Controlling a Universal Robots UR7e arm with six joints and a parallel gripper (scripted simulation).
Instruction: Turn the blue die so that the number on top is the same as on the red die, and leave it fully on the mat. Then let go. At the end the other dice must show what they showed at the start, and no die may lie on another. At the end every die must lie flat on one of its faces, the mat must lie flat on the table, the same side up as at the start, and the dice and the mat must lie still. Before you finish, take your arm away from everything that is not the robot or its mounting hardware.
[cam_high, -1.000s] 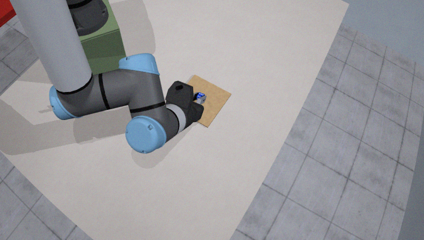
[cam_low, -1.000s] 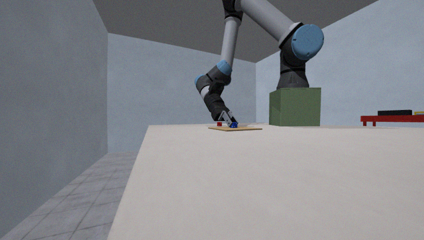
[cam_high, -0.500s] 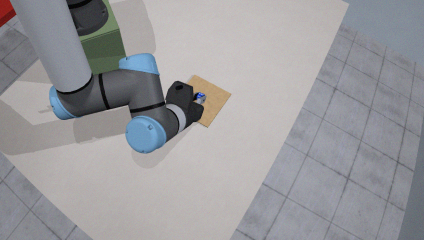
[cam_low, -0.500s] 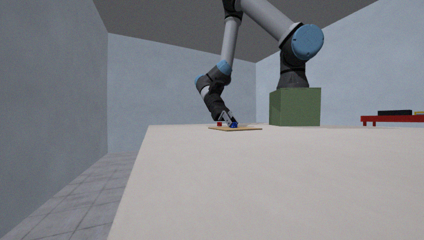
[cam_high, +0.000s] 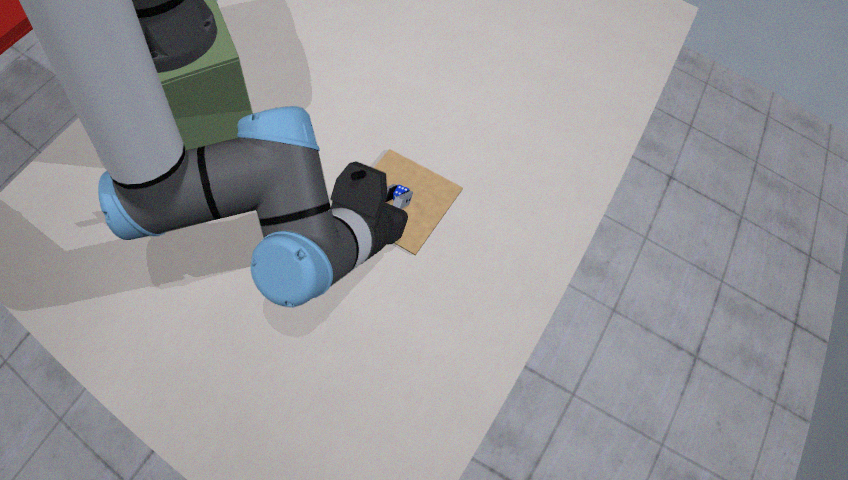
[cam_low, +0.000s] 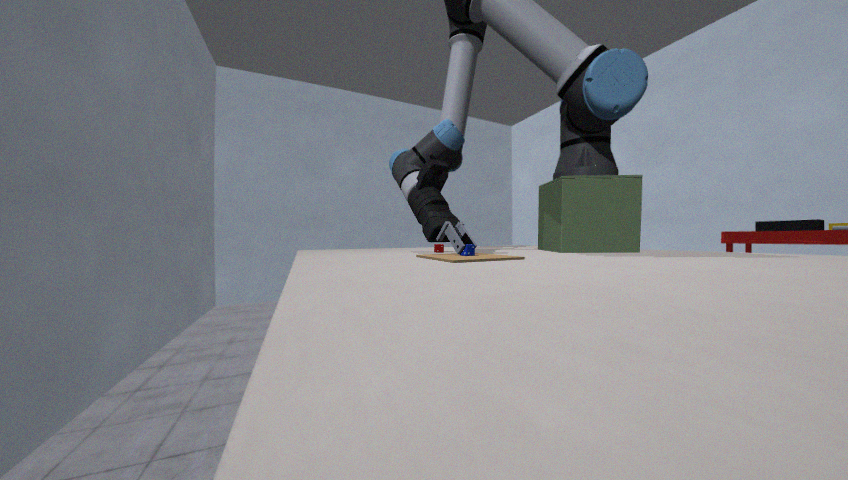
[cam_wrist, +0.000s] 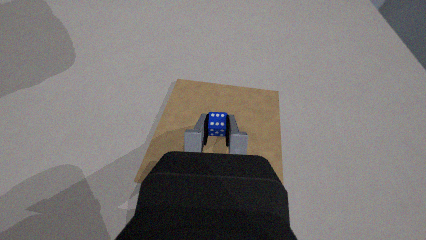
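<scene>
My gripper (cam_wrist: 217, 123) (cam_high: 401, 198) (cam_low: 464, 248) is shut on the blue die (cam_wrist: 217, 123) (cam_high: 399, 191) (cam_low: 467, 251). It holds the die tilted, low over the tan mat (cam_wrist: 255, 105) (cam_high: 437, 196) (cam_low: 499, 257); whether the die touches the mat I cannot tell. In the wrist view the die shows a face with six white pips toward the camera. The red die (cam_low: 438, 248) lies on the table just behind the mat's far left side in the exterior view; its top number is too small to read. It is hidden by the arm in the top view.
The green pedestal (cam_high: 205, 95) (cam_low: 589, 212) under the arm's base stands behind the mat. A red bench (cam_low: 785, 237) with a black box stands far right. The table edge (cam_high: 571, 279) runs to the left of the mat.
</scene>
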